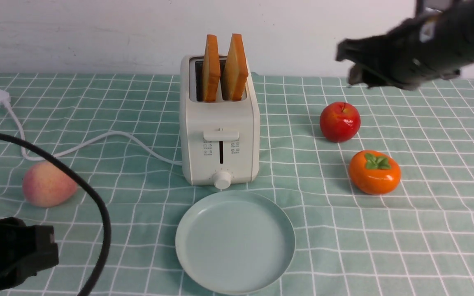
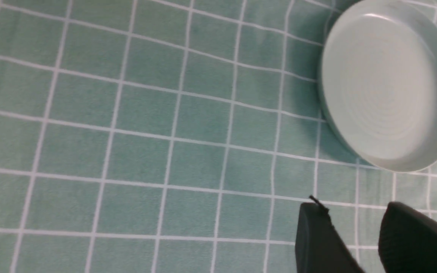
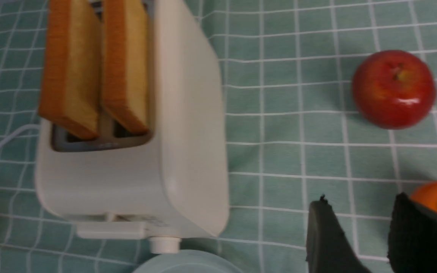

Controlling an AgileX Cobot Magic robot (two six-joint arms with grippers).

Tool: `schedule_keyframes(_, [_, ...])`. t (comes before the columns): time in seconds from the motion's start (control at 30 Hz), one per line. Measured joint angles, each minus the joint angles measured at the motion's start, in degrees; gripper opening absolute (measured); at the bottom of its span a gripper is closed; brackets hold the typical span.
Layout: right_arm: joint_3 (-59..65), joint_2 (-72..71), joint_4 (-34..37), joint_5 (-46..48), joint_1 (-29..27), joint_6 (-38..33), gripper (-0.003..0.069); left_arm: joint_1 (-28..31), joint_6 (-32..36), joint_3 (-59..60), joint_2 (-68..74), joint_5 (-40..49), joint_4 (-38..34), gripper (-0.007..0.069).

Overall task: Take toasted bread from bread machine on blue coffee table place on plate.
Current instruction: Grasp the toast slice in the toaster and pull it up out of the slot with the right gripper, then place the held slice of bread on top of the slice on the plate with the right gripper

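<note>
I judge this the reach: both slices of toast stand in the toaster on the counter, the plate bare before it. My right fingers hang apart, empty, off to the toaster's side; my left fingers idle apart. Next I must straddle a slice's top edge.

My left gripper sits low and close to my base, its two black fingers parted with a clear gap between them. My right arm is raised high and blurred in the front view. At its end my right gripper points forward and inward, its fingers likewise apart.
</note>
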Motion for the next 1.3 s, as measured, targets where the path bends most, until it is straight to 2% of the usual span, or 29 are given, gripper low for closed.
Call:
schedule_keyframes(0.03, [-6.1, 3.9, 4.7, 2.2, 0.3, -3.6, 0.0271, -0.3, 0.0, 0.0, 0.1, -0.4, -0.8, 0.024])
schedule_keyframes(0.1, [-10.9, 7.2, 7.7, 3.9, 0.4, -6.1, 0.0289, -0.4, 0.1, 0.0, 0.1, -0.7, -1.1, 0.024])
schedule_keyframes(0.13, [-16.0, 10.7, 11.7, 5.3, 0.4, -9.4, 0.0316, -0.4, 0.1, 0.0, 0.1, -1.0, -1.5, 0.024])
schedule_keyframes(0.2, [-21.6, 15.1, 15.3, 6.1, 0.4, -13.8, 0.0364, -0.4, 0.1, 0.0, 0.1, -1.1, -1.6, 0.024])
schedule_keyframes(0.4, [-26.8, 23.2, 23.0, 2.1, 0.4, -22.2, 0.0468, -0.4, 0.1, 0.0, 0.1, -1.3, -1.8, 0.024])
schedule_keyframes(0.57, [-26.8, 27.7, 29.2, -3.8, 0.4, -30.5, 0.0477, -0.4, 0.1, 0.0, 0.1, -1.4, -1.8, 0.0242])
schedule_keyframes(0.7, [-26.8, 30.1, 30.7, -7.8, 0.4, -34.6, 0.0476, -0.4, 0.1, 0.0, 0.1, -1.7, -1.8, 0.0242])
schedule_keyframes(0.83, [-26.9, 31.0, 30.9, -8.6, 0.4, -35.1, 0.0424, -0.4, 0.1, 0.0, 0.1, -2.0, -1.8, 0.0242])
schedule_keyframes(0.9, [-26.9, 31.0, 31.2, -8.9, 0.4, -35.2, 0.0342, -0.4, 0.1, 0.0, 0.1, -2.0, -1.8, 0.0242])
schedule_keyframes(1.03, [-27.2, 30.3, 31.3, -8.7, 0.3, -35.3, 0.0114, -0.4, 0.1, 0.0, 0.1, -2.0, -1.8, 0.0242])
schedule_keyframes(1.17, [-27.7, 27.0, 31.6, -7.9, -0.7, -35.3, 0.0113, -0.4, 0.1, 0.0, 0.1, -2.1, -1.8, 0.0242])
schedule_keyframes(1.3, [-29.7, 18.6, 32.1, -7.0, -4.1, -35.4, 0.0113, -0.4, 0.1, 0.0, 0.1, -2.2, -1.8, 0.0242])
